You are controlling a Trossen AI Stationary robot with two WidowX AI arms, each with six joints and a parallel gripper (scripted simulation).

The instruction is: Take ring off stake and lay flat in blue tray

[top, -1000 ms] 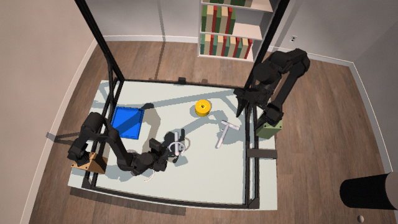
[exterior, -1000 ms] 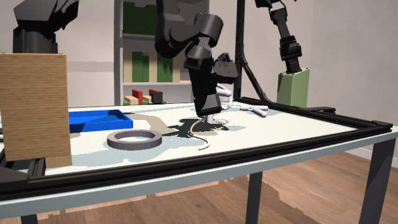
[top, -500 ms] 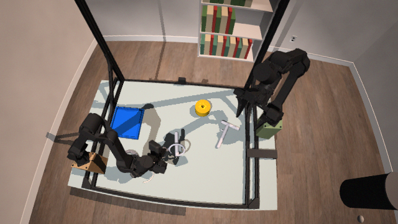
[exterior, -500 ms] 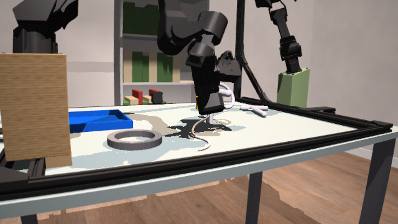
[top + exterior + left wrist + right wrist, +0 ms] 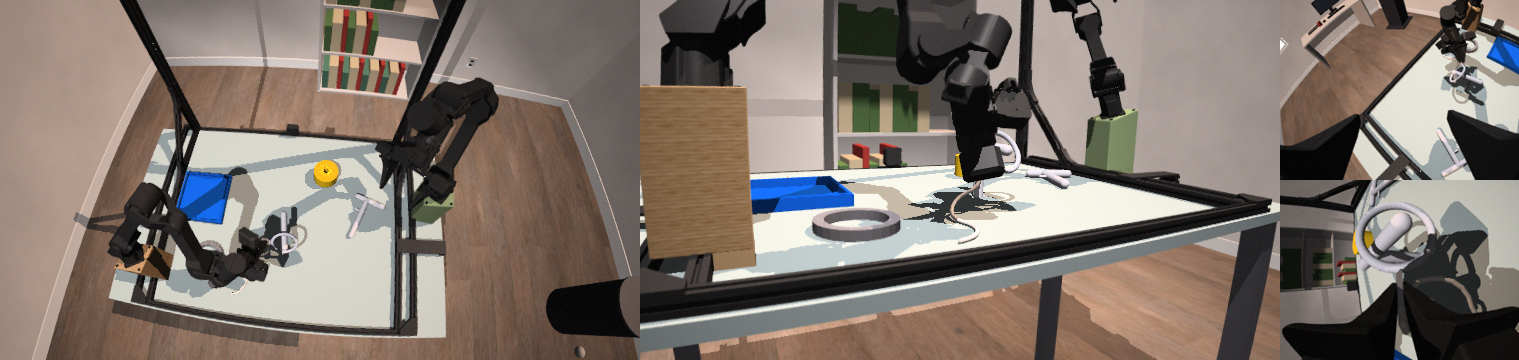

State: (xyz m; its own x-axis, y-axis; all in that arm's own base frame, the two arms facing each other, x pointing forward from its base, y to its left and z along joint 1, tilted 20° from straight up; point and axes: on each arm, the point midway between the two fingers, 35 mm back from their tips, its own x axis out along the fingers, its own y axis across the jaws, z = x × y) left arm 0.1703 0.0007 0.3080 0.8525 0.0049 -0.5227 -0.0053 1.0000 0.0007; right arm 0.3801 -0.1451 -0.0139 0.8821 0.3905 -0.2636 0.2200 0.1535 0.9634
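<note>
Snag risk first — the ring (image 5: 297, 242) (image 5: 1018, 155) (image 5: 1451, 76) (image 5: 1360, 240) could catch on the stake (image 5: 284, 220) (image 5: 1006, 149) (image 5: 1474, 78) (image 5: 1386, 238) if I pull askew; its line (image 5: 240, 289) (image 5: 955, 207) (image 5: 1448, 56) (image 5: 1460, 286) could slip, the grip being so thin. Ring's pale, slim, round, tilted, just beyond my right hand's (image 5: 267, 246) (image 5: 982, 172) (image 5: 1462, 62) (image 5: 1399, 285) tips, apparently around the stake. Right's clenched, seemingly on the line beside the ring — left hand (image 5: 397, 196) (image 5: 1404, 114) spread, empty.

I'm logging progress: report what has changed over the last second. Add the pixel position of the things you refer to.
The right claw (image 5: 266, 246) (image 5: 983, 175) (image 5: 1463, 63) (image 5: 1399, 287), shut on the pale thin cord (image 5: 243, 287) (image 5: 953, 207) (image 5: 1399, 277), rose slightly, carrying the pale round ring (image 5: 297, 243) (image 5: 1019, 152) (image 5: 1451, 76) (image 5: 1361, 236) up and toward the top view's lower edge. The flat blue tray (image 5: 205, 197) (image 5: 805, 202) (image 5: 1504, 52) and open left claw (image 5: 397, 196) (image 5: 1403, 116) stayed put.
</note>
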